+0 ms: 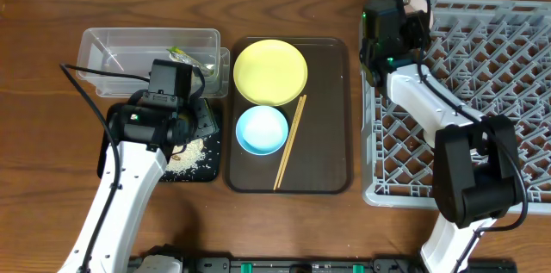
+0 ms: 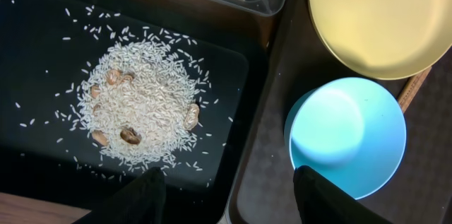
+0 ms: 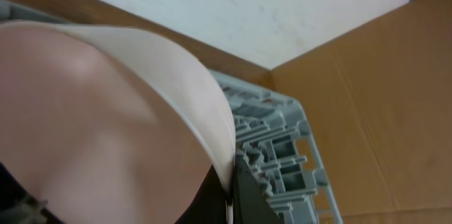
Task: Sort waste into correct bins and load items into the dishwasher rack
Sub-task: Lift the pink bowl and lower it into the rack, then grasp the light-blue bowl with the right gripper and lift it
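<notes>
The left gripper [image 2: 226, 194] is hovering with its jaws standing moderately wide and holding nothing, above the shallow black rectangular tray [image 2: 42, 54], where the loose whitish rice scraps [image 2: 145, 104] are lying in a heap. The small crumpled yellow-green plastic wrapper [image 1: 179, 52] is sitting in the clear rectangular plastic tub [image 1: 95, 45]. The round yellow plate [image 1: 269, 71], light blue bowl [image 1: 261, 129] and wooden chopsticks [image 1: 290, 142] are resting on the dark brown serving tray [image 1: 331, 118]. The right gripper [image 3: 227, 197] is pinching the white bowl [image 3: 106, 125] by its rim, at the far left corner of the large square grey plastic rack [image 1: 491, 75].
</notes>
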`<action>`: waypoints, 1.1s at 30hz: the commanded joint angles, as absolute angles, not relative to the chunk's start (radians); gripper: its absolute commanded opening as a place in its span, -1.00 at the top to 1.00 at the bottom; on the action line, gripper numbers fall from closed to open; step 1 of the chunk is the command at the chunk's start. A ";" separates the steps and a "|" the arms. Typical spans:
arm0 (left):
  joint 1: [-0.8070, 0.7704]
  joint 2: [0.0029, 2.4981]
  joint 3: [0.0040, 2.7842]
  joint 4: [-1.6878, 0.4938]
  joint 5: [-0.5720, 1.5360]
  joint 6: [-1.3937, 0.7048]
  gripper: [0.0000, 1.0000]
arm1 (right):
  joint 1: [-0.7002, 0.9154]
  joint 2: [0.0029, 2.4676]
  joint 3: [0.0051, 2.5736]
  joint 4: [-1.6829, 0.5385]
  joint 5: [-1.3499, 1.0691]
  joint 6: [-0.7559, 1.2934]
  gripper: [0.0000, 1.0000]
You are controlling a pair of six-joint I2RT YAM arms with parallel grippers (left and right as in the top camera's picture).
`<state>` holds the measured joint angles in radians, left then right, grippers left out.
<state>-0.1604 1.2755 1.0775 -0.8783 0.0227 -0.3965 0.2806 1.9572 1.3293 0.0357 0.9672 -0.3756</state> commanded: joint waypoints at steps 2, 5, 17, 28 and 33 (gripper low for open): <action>-0.156 1.280 1.083 -0.879 0.014 -0.406 -0.22 | 0.326 1.956 1.330 -0.081 0.937 -0.195 0.89; -0.156 1.280 1.083 -0.879 0.014 -0.406 -0.22 | 0.339 1.915 1.330 -0.186 0.880 -0.103 0.63; -0.156 1.280 1.083 -0.894 0.005 -0.406 -0.22 | 0.371 1.665 1.330 -0.510 0.408 0.004 -0.29; -0.044 1.280 1.083 -1.003 -0.145 -0.504 -0.24 | 0.501 1.668 1.327 -0.566 -0.282 0.024 -0.35; -0.005 1.280 1.083 -1.005 -0.143 -0.503 -0.24 | 0.579 1.755 1.327 -0.588 -0.276 0.100 -0.17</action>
